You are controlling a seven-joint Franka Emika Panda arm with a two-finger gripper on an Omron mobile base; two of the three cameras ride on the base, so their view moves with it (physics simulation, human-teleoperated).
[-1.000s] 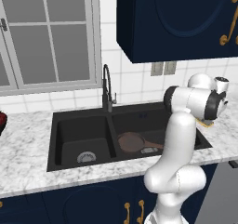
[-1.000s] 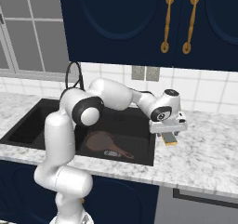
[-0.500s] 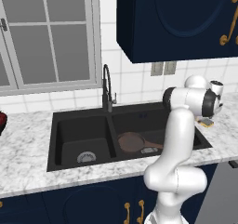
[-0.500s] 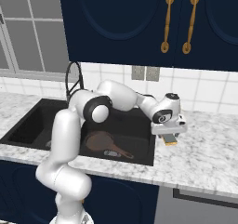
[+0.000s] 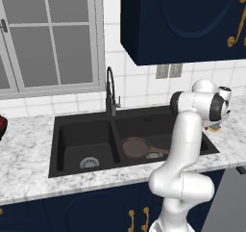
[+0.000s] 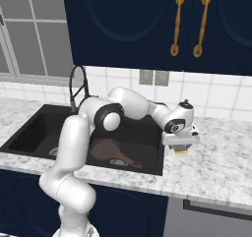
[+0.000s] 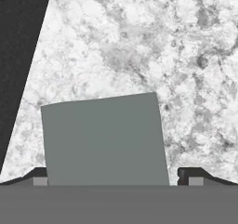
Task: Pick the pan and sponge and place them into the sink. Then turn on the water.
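The sponge (image 7: 104, 139) lies flat on the marble counter just right of the sink (image 5: 81, 135), grey scrub side up, its yellow edge (image 6: 181, 151) showing under the hand. My gripper (image 7: 116, 179) hangs straight over it, open, with a fingertip at each side of the sponge and no grip. From the base it shows low over the counter (image 6: 180, 145). The reddish-brown pan (image 5: 137, 147) rests in the right basin, handle pointing right; the right base view shows it too (image 6: 106, 150). No water runs from the dark gooseneck faucet (image 5: 110, 89).
A dark bowl of red fruit (image 5: 1, 125) sits at the far left of the counter. Navy wall cabinets (image 6: 147, 24) hang above the hand. The sink's black edge (image 7: 18, 56) runs close along the sponge's left side.
The hand has sunk slightly toward the sponge and the elbow has swung a little to the right. The jaws stayed open. Pan and sponge have not moved.
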